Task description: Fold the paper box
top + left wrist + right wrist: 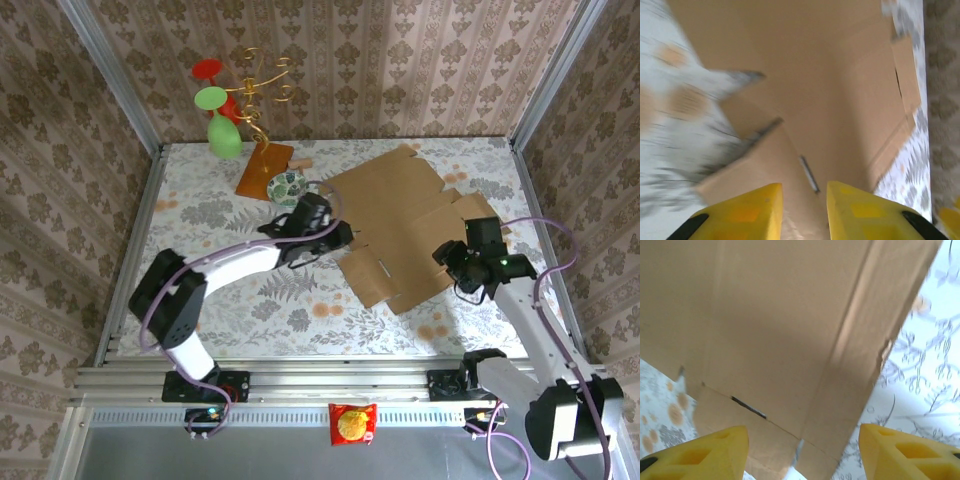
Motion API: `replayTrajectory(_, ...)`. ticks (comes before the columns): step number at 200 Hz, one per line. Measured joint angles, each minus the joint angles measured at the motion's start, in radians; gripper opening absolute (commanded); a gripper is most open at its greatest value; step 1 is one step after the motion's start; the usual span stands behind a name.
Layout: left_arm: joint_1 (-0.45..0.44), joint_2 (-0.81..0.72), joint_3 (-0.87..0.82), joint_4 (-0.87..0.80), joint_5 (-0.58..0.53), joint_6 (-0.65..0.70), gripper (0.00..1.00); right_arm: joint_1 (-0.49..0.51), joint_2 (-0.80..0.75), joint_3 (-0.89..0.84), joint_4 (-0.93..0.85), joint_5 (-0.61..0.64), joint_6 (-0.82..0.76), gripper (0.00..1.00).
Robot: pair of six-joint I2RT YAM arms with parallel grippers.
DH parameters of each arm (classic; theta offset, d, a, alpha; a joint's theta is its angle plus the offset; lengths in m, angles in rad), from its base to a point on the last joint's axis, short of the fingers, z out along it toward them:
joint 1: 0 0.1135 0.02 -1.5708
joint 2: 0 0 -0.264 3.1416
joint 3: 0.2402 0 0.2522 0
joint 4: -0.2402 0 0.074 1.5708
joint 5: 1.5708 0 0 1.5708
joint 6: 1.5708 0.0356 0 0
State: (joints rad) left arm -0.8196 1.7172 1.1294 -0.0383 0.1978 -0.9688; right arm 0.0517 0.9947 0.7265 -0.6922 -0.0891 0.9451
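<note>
The paper box [400,225] is a flat brown die-cut cardboard sheet with flaps and slots, lying on the right half of the flowered table [230,290]. My left gripper [335,238] is at the sheet's left edge. In the left wrist view its yellow fingers [740,215] stand a narrow gap apart over the cardboard [830,90], holding nothing, and the view is blurred. My right gripper [455,262] is at the sheet's near right corner. The right wrist view shows it part open [803,432] above a creased flap [790,330].
A gold wire stand [255,75] carrying red and green pieces rises at the back left on an orange-brown base board [262,170]. A small patterned bowl [287,186] sits beside the board. A snack packet [352,422] lies on the front rail. Walls close three sides.
</note>
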Motion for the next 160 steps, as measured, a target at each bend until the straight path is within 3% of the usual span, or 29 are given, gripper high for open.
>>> replayTrajectory(17,-0.03,0.083,0.076,-0.015,0.042,0.0,0.26,-0.02,0.012,-0.04,0.035,-0.043,0.013,0.62)
replayTrajectory(55,-0.01,0.222,0.194,-0.046,0.093,0.003,0.21,-0.053,0.026,-0.14,0.127,-0.09,0.051,0.62)
replayTrajectory(160,0.048,0.317,0.186,-0.096,0.165,0.037,0.19,-0.085,0.168,-0.28,0.315,-0.24,0.135,0.59)
